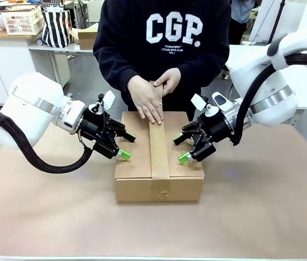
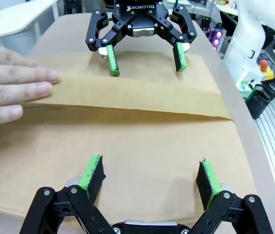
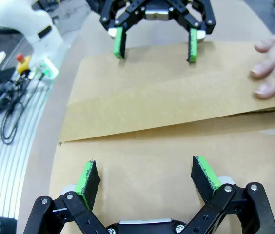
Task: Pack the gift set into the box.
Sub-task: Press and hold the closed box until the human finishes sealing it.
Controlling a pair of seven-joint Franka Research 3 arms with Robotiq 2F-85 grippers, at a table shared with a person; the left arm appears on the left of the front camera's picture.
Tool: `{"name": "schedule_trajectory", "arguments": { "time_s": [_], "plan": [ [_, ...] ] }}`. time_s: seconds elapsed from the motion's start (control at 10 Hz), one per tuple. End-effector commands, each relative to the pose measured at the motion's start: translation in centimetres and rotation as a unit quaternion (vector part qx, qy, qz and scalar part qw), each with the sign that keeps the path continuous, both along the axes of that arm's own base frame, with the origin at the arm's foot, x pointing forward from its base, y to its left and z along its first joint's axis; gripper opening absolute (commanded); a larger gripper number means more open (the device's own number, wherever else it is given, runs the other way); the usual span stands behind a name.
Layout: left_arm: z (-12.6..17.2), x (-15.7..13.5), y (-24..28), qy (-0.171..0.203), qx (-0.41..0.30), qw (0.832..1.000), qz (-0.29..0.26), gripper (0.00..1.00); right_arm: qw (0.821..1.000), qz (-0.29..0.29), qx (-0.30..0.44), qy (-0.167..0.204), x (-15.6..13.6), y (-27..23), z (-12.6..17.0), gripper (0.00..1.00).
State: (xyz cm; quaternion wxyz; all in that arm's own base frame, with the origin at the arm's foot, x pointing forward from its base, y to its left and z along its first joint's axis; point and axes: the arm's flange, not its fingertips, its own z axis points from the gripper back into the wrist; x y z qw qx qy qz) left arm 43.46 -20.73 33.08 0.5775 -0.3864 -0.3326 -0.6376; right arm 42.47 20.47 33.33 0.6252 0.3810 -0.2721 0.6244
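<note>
Squarely at frame centre sits the box [image 1: 159,163], flaps shut, its tape strip [image 1: 159,144] running toward the person's hands [image 1: 152,98]. Left gripper [image 1: 122,145] and right gripper [image 1: 185,148] flank it at equal closeness, jaws spread wide, holding nothing.

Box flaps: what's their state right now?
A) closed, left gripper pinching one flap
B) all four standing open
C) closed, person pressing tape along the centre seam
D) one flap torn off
C: the box is closed, a strip of tape runs along its centre seam, and the person's hand presses on it, while the left gripper and right gripper are open on the flaps at either side.
</note>
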Motion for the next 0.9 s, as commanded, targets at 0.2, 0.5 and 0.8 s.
{"name": "schedule_trajectory", "arguments": {
  "time_s": [0.2,0.5,0.8],
  "plan": [
    [-0.15,-0.08,-0.01,0.001,0.000,1.000,0.001,1.00,1.000,-0.004,0.001,-0.005,-0.14,-0.01,-0.41,1.00],
    [-0.15,-0.08,-0.01,0.001,0.000,1.000,0.001,1.00,1.000,-0.004,0.001,-0.005,-0.14,-0.01,-0.41,1.00],
    [-0.15,-0.08,-0.01,0.001,0.000,1.000,0.001,1.00,1.000,-0.004,0.001,-0.005,-0.14,-0.01,-0.41,1.00]
  ]
}}
